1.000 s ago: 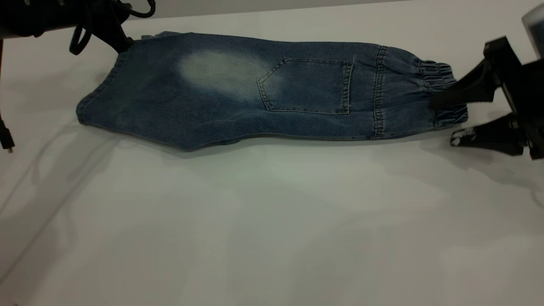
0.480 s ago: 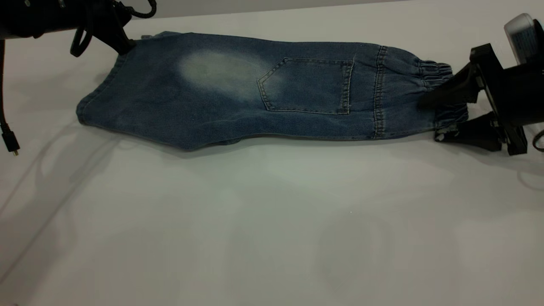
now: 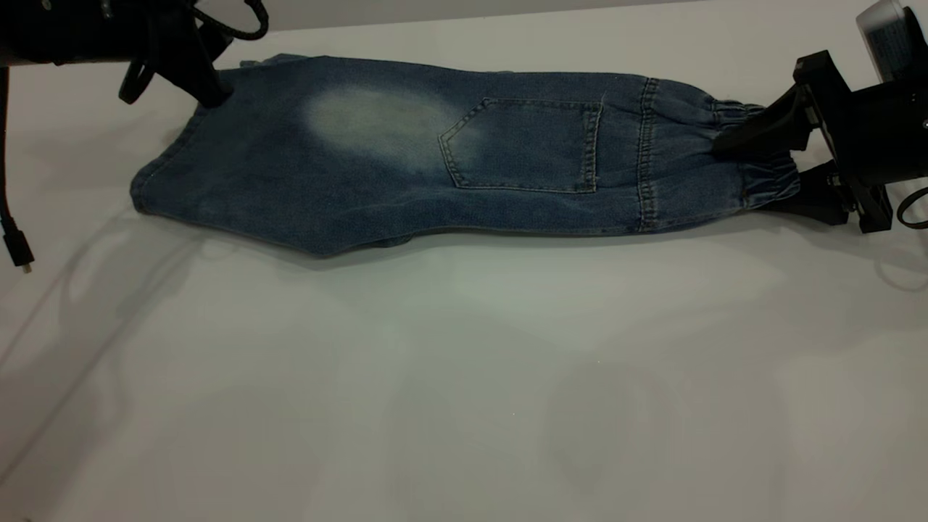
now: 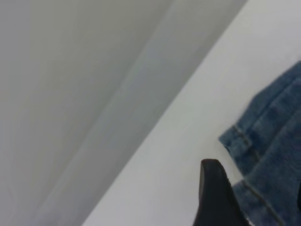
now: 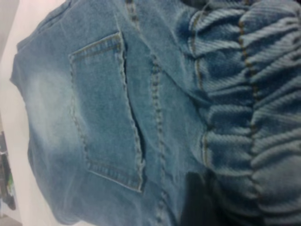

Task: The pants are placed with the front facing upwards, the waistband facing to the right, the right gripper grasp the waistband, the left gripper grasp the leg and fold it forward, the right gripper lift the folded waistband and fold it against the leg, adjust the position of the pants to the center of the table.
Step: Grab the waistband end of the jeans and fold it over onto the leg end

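My right gripper (image 3: pixel 761 163) is at the right end of the pants (image 3: pixel 464 156). Its two black fingers are apart. One finger lies on top of the waistband (image 3: pixel 754 156) and the other sits low at the near side, down by the table (image 3: pixel 464 377). The puckered band is between them, but I cannot tell if they are pinching it yet. In my right wrist view the waistband (image 5: pixel 240 113) fills the close part, all bunched in little folds, with a back pocket (image 5: pixel 106 110) and a pale faded patch (image 5: pixel 42 101) farther along the leg.

The pants lie flat on the far part of the table, folded in half the long way. The waistband points right and the leg hem (image 3: pixel 156 177) points left. The pocket (image 3: pixel 525 145) is facing up.

My left gripper (image 3: pixel 206 83) is at the far left corner of the pants, held above the cloth at the leg end. In my left wrist view I see just one dark finger (image 4: pixel 214 193) beside the hem (image 4: pixel 244 150), so I cannot tell if that one is apart or together. A black cable (image 3: pixel 11 217) hangs down at the left edge, well apart from the pants.
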Robot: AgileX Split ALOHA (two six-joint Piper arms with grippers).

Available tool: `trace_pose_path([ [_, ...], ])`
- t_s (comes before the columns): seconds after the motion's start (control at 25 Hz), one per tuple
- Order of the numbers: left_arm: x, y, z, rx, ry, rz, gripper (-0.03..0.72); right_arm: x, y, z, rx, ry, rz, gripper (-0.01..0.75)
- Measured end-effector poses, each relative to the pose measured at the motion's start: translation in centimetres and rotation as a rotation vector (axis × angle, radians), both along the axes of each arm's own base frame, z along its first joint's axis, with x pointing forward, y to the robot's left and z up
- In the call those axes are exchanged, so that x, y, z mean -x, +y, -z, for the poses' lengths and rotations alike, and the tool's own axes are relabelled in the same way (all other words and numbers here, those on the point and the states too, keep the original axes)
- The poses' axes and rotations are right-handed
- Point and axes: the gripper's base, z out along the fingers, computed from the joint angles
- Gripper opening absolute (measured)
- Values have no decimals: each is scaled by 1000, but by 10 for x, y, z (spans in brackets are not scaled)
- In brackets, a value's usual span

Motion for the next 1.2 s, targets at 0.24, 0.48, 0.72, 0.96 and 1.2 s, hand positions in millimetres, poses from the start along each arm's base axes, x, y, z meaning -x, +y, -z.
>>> trace_pose_path([
  [0.24,7,-3,11,-23,138,48,344,0,1,-1,-14,-14,-20,84],
  [0.48,12,-9,18,-9,218,105,324,-1,10,-16,-146,-111,-83,80],
  [0.72,19,-35,29,17,240,220,321,-4,14,-42,-223,-223,-130,80],
  [0.96,31,-85,30,138,214,366,321,-5,13,-49,-208,-245,-134,80],
  [1.2,49,-112,67,203,309,434,320,-5,15,-55,-260,-269,-149,80],
])
